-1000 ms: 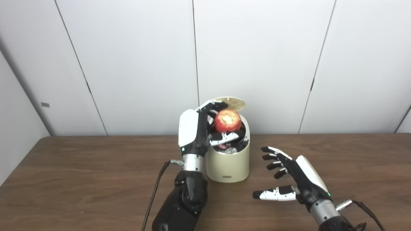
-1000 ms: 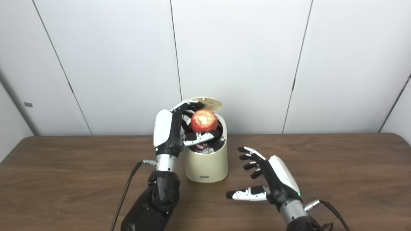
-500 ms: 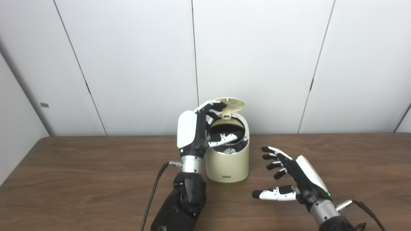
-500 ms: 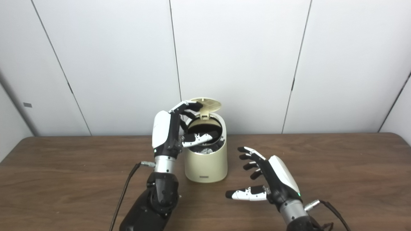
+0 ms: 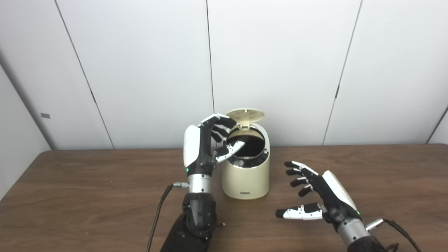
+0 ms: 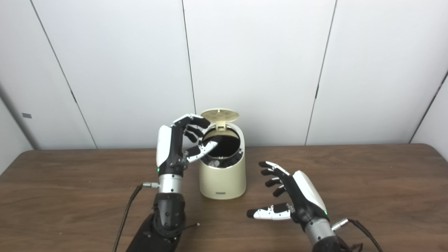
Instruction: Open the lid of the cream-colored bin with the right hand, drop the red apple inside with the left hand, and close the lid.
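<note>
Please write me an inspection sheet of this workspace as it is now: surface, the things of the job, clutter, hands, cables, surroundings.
Surface: brown wooden table, no spills seen.
Job's things: cream-colored bin upright, lid raised at the back; red apple not visible, bin interior dark.
Clutter: nothing seen.
Hands: left hand curled, raised beside the bin's rim, holding nothing; right hand open, low over the table to the right of the bin.
Cables: black cable at left wrist; another at right wrist.
Surroundings: white panelled wall.
</note>
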